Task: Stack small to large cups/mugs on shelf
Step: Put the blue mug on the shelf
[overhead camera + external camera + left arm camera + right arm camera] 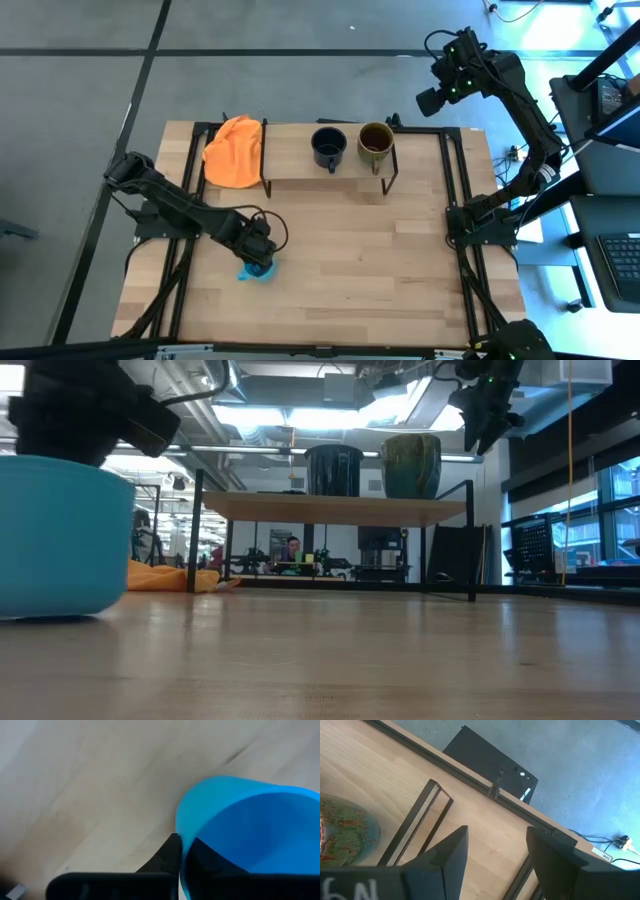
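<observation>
The small light blue mug (256,271) stands on the tabletop near the front left, and it also shows in the low view (60,535). My left gripper (260,253) is shut on its rim. The black mug (328,147) and the olive-brown mug (375,145) stand upright side by side on the shelf's top board (295,160), resting on their bases. My right gripper (497,852) is open and empty. It hangs high above the table's far right (440,95), beyond the shelf's right end. My left gripper pinches the blue mug's wall at the rim (181,827), with one finger (170,852) outside and one (202,855) inside the hollow. The fingers come from above, slanting from the table's left. The mug is upright with its base on the table (60,612).
An orange cloth (233,150) lies on the table at the shelf's left end. The shelf's black legs (417,822) stand near my right gripper. A black frame runs along the table's sides (458,180). Bare tabletop (380,270) spreads between the blue mug and the shelf.
</observation>
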Motion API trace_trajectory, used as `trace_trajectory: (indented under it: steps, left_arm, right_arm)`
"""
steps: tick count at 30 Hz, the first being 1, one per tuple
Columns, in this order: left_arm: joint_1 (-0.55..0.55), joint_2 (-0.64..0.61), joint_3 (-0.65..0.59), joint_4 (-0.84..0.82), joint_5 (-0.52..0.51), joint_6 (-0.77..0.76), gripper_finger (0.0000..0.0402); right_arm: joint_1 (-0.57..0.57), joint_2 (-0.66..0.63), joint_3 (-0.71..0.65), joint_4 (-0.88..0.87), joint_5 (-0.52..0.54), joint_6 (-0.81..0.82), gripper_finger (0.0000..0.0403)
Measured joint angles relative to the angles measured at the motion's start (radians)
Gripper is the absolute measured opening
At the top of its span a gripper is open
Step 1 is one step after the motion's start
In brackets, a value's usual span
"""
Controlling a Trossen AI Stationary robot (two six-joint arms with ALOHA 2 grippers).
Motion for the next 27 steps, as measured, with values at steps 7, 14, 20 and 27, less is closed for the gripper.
trace_trajectory:
  steps: [7,14,20,27]
  left_arm:
    - [0.075,-0.005,0.0,0.0,-0.001,-0.006,0.0005]
    - [0.147,-0.082,0.101,-0.093,-0.024,-0.028,0.0003]
    - [0.254,-0.128,0.35,-0.397,-0.145,-0.056,0.0002]
    - [0.459,-0.127,0.592,-0.543,-0.254,0.039,0.0005]
  right_arm:
    - [0.0,0.0,0.0,0.0,0.004,0.001,0.0202]
    - [0.0,0.0,0.0,0.0,0.003,0.005,0.0202]
    - [0.0,0.0,0.0,0.001,0.003,0.008,0.0202]
    - [0.003,0.0,0.0,0.006,0.003,0.034,0.0202]
